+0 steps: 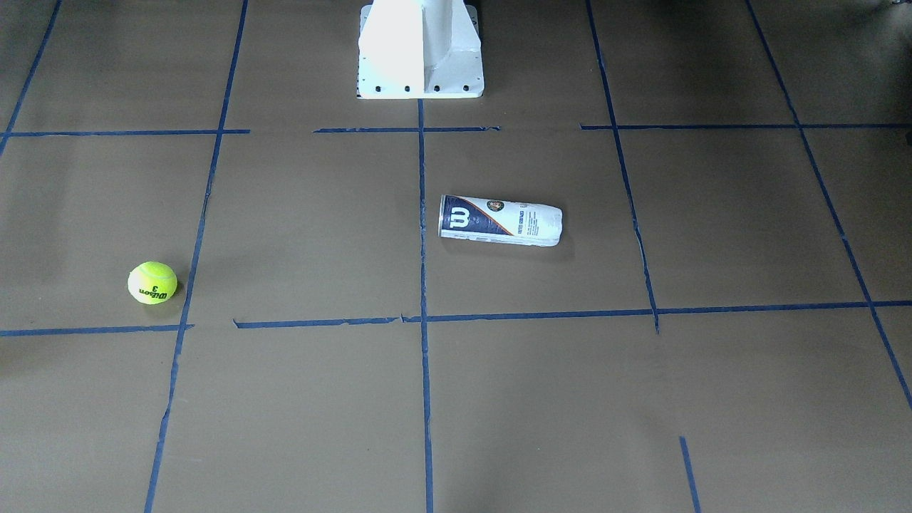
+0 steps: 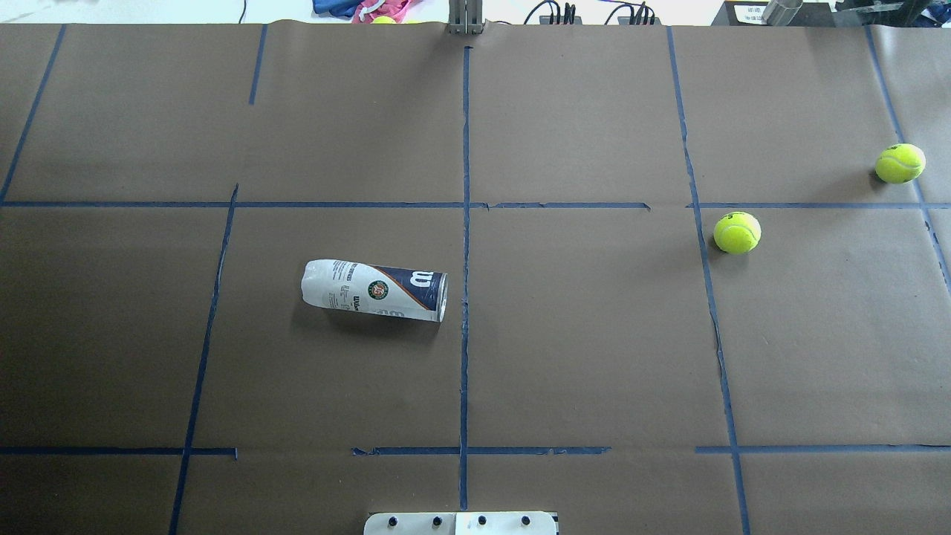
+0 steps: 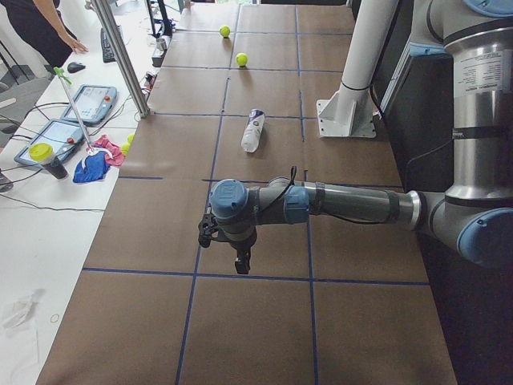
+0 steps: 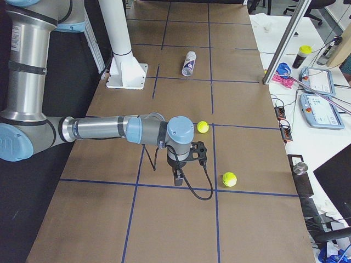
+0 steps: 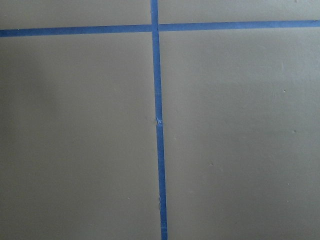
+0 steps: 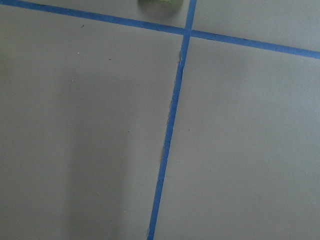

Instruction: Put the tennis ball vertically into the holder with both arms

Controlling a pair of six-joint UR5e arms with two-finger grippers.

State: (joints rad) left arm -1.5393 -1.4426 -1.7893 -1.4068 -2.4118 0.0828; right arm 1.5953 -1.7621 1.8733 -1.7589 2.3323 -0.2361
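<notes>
The holder (image 2: 374, 290), a white can with a navy band, lies on its side left of the table's centre line; it also shows in the front view (image 1: 499, 221). The tennis ball (image 1: 152, 282) with the "Wilson 3" print rests on the robot's right side, also in the overhead view (image 2: 737, 232). The left gripper (image 3: 239, 261) hangs over bare table near the left end, far from the can. The right gripper (image 4: 178, 176) hangs close to the ball (image 4: 203, 126). I cannot tell whether either gripper is open or shut.
A second tennis ball (image 2: 900, 163) lies farther right, near the table's end (image 4: 229, 179). A ball's edge shows at the top of the right wrist view (image 6: 160, 2). The white pedestal base (image 1: 420, 50) stands at the robot's side. Blue tape lines grid the brown table.
</notes>
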